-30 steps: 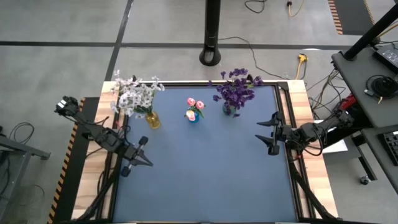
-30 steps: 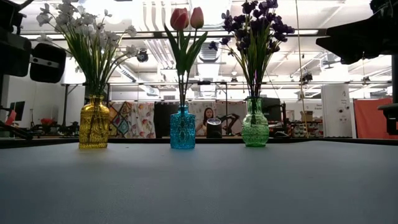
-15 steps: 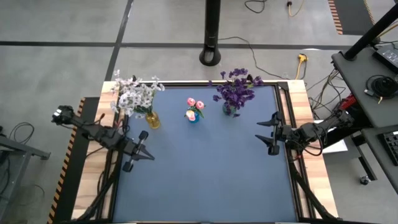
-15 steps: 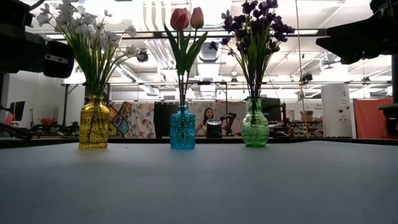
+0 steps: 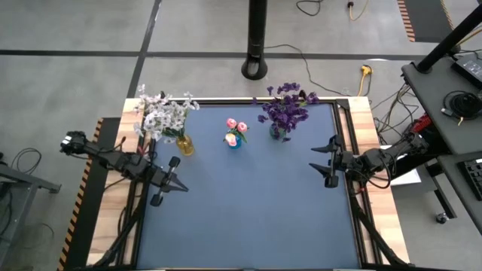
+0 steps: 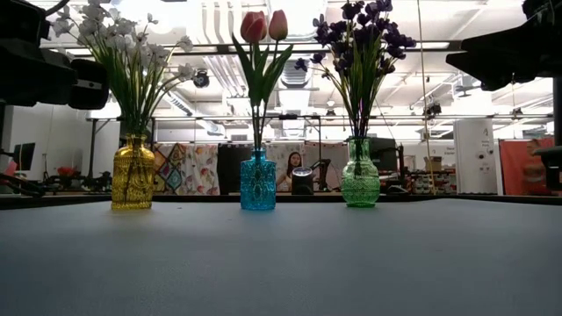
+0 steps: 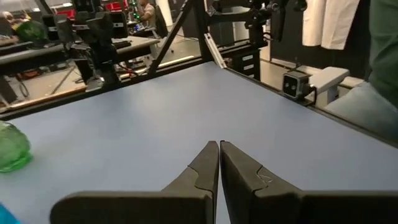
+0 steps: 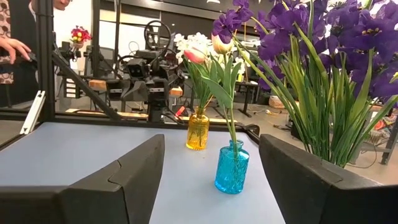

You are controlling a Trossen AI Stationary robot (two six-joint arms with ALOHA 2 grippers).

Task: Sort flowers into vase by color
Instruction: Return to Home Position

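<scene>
White sprigs stand in the yellow vase, far left; pink tulips in the blue vase; purple blooms in the green vase; left gripper, fingers pressed together, hovers near the table's left edge; right gripper, spread wide and empty, at its right edge.

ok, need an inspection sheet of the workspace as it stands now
Surface: blue mat, three vases in a row near its far edge.
Job's things: yellow vase holds white sprigs, blue vase pink tulips, green vase purple blooms; all upright.
Clutter: nothing seen.
Grippers: left gripper shut, empty, over the mat's left edge; right gripper open, empty, at its right edge.
Cables: yellow-plugged cable loose on the floor off the far right corner.
Surroundings: black pole base behind the mat; a person beyond.
</scene>
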